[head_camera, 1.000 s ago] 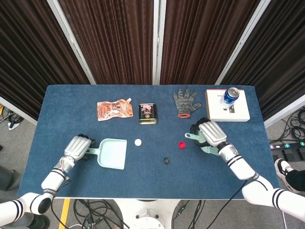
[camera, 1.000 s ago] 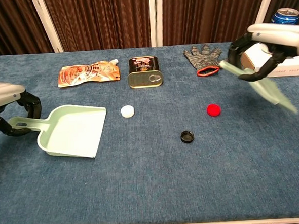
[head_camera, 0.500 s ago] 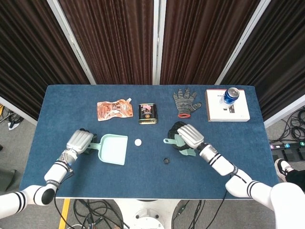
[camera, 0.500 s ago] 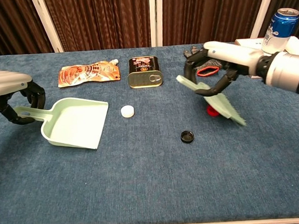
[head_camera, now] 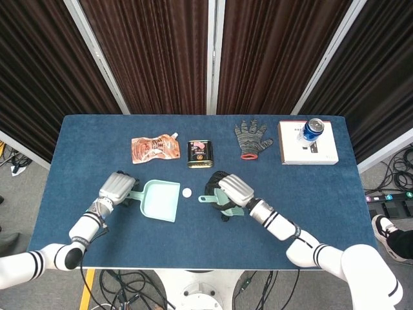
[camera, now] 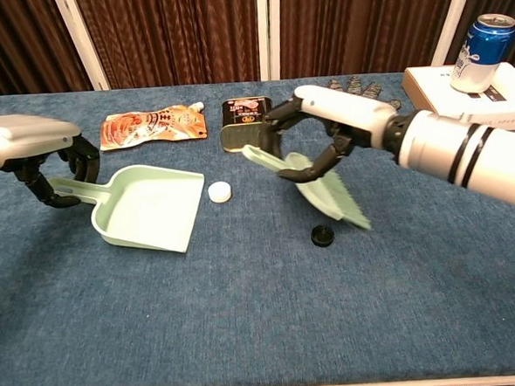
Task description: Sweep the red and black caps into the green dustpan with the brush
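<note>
My left hand point(head_camera: 116, 187) point(camera: 36, 147) grips the handle of the green dustpan point(head_camera: 161, 201) point(camera: 149, 213), which lies flat at the table's left-centre with its mouth facing right. My right hand point(head_camera: 230, 189) point(camera: 334, 127) holds the pale green brush point(head_camera: 226, 205) point(camera: 323, 189) at the middle of the table, bristles slanting down to the right. The black cap point(camera: 322, 235) lies just below the brush's tip. The red cap shows in neither view; the brush hides it. A white cap point(head_camera: 187, 192) point(camera: 219, 192) sits between the dustpan and the brush.
Along the back stand an orange pouch point(head_camera: 155, 148), a tin can point(head_camera: 200, 154), a grey glove point(head_camera: 251, 137) and a white box point(head_camera: 316, 154) bearing a blue drinks can point(head_camera: 312, 128). The table's front edge is well away from the black cap.
My right hand has carried the brush leftwards from the right side to the middle, sweeping the red cap along. My left hand has slid the dustpan rightwards, closer to the white cap.
</note>
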Controlling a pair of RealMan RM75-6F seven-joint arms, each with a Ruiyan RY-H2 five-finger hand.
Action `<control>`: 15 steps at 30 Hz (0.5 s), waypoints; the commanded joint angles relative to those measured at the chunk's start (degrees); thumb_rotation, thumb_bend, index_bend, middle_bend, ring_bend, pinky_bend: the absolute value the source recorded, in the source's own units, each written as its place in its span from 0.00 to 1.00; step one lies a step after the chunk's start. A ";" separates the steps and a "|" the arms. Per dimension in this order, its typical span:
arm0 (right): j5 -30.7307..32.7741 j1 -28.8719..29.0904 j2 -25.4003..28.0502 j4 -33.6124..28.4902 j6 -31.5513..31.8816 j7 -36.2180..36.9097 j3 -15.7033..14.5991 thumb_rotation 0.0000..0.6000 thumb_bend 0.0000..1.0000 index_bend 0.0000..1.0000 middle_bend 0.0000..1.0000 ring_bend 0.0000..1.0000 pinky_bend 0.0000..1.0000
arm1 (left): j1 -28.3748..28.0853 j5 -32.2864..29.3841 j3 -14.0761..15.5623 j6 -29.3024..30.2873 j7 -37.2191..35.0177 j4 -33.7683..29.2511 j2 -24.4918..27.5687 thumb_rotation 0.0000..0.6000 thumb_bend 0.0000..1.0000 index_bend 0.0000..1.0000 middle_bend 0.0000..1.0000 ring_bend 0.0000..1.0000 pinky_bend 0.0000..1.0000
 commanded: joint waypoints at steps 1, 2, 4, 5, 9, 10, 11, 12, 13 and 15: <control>0.26 1.07 -2.26 1.05 0.94 2.18 0.74 1.00 0.58 0.73 0.62 0.28 0.19 | -0.47 -0.32 0.22 0.01 0.30 -0.38 -0.17 1.00 0.35 0.51 0.51 0.34 0.26; 0.36 1.34 -2.93 1.39 1.19 2.77 0.97 1.00 0.58 0.73 0.62 0.28 0.19 | -0.62 -0.41 0.31 0.07 0.44 -0.50 -0.22 1.00 0.35 0.51 0.51 0.34 0.26; 0.59 1.96 -4.42 2.24 1.75 4.13 1.52 1.00 0.58 0.73 0.62 0.28 0.19 | -0.95 -0.61 0.63 0.26 0.93 -0.81 -0.29 1.00 0.35 0.51 0.51 0.34 0.26; 0.67 2.23 -4.95 2.55 1.96 4.74 1.73 1.00 0.58 0.73 0.62 0.28 0.19 | -1.11 -0.78 0.75 0.31 1.16 -0.92 -0.33 1.00 0.35 0.51 0.51 0.34 0.26; 0.53 2.82 -5.52 2.49 3.81 7.40 2.16 1.00 0.58 0.73 0.62 0.28 0.19 | -1.89 -2.04 1.01 0.33 2.04 -1.26 -0.26 1.00 0.35 0.51 0.51 0.34 0.26; 0.46 2.62 -5.08 2.06 4.77 7.60 2.22 1.00 0.58 0.73 0.62 0.28 0.19 | -2.09 -2.45 0.99 0.48 2.22 -1.36 -0.18 1.00 0.35 0.51 0.51 0.34 0.26; 0.46 2.39 -4.53 1.45 5.40 7.79 2.21 1.00 0.58 0.73 0.62 0.28 0.19 | -2.21 -2.74 0.99 0.61 2.32 -1.48 -0.11 1.00 0.35 0.51 0.51 0.34 0.26; 0.53 2.01 -3.50 0.32 5.95 7.95 2.09 1.00 0.58 0.73 0.62 0.28 0.19 | -2.33 -2.99 1.02 0.82 2.41 -1.67 0.01 1.00 0.35 0.51 0.51 0.34 0.26; 0.58 1.68 -2.57 -0.72 6.25 7.87 1.93 1.00 0.58 0.73 0.62 0.28 0.19 | -2.41 -3.14 1.06 0.94 2.46 -1.78 0.09 1.00 0.35 0.51 0.51 0.34 0.26; 0.72 0.68 -0.14 -3.63 6.72 7.29 1.26 1.00 0.58 0.73 0.62 0.28 0.19 | -2.58 -3.39 1.24 1.19 2.59 -1.99 0.27 1.00 0.35 0.51 0.51 0.34 0.26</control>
